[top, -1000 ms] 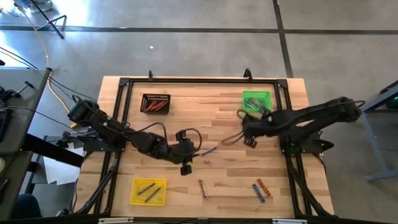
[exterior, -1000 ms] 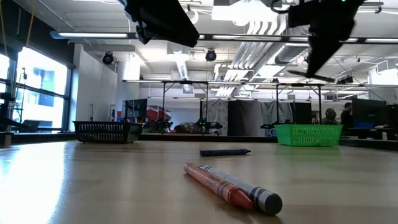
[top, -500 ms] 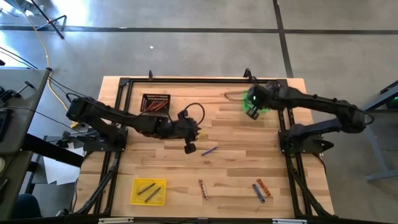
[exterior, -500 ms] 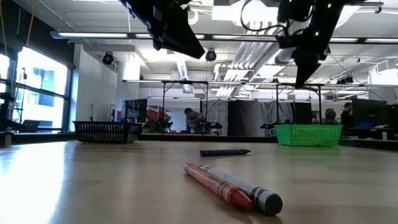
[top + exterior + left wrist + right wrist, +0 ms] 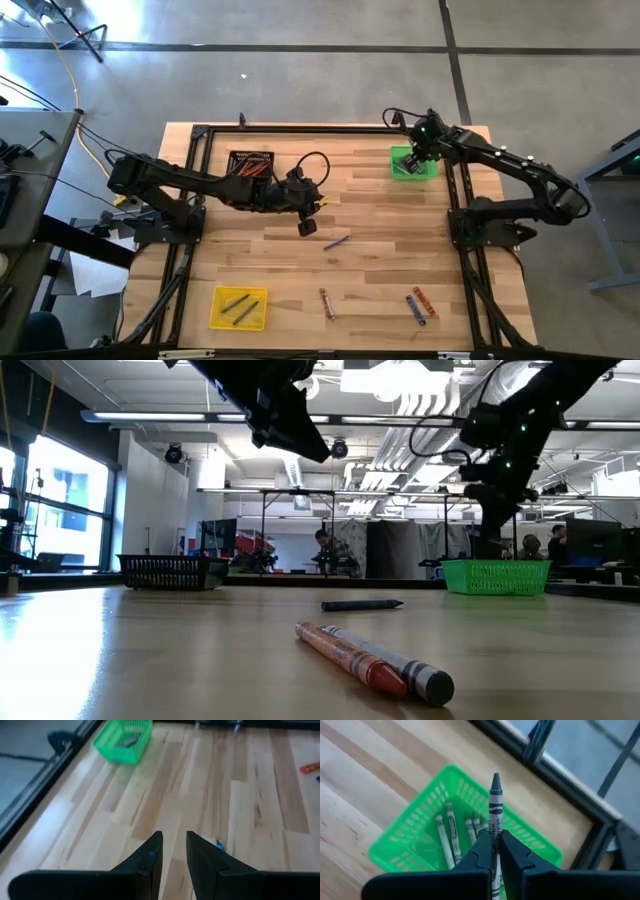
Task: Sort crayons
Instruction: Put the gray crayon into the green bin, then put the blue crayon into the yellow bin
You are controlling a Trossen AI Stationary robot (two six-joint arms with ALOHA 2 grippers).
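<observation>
My right gripper is shut on a grey crayon above the green basket at the table's far right; several grey crayons lie in the basket. My left gripper hangs open and empty over the table's middle, its fingers a little apart. A blue crayon lies flat on the table just near of it and also shows in the left wrist view. An orange and a grey crayon lie side by side near the front edge. My right gripper pinches the grey crayon's wrapped shaft between its two fingers. The crayon lies across the fingertips, and its pointed tip sticks out to one side of them. The crayon is lifted clear.
A black tray with orange crayons stands at the far left. A yellow tray with dark sticks stands at the near left. A blue and an orange crayon lie at the near right. The black frame rails run along the table's sides.
My right gripper has carried the grey crayon from the table's middle right toward the far edge, to above the green basket. My left gripper has gone from the table's middle toward the far edge, away from the blue crayon, which has stayed in place.
</observation>
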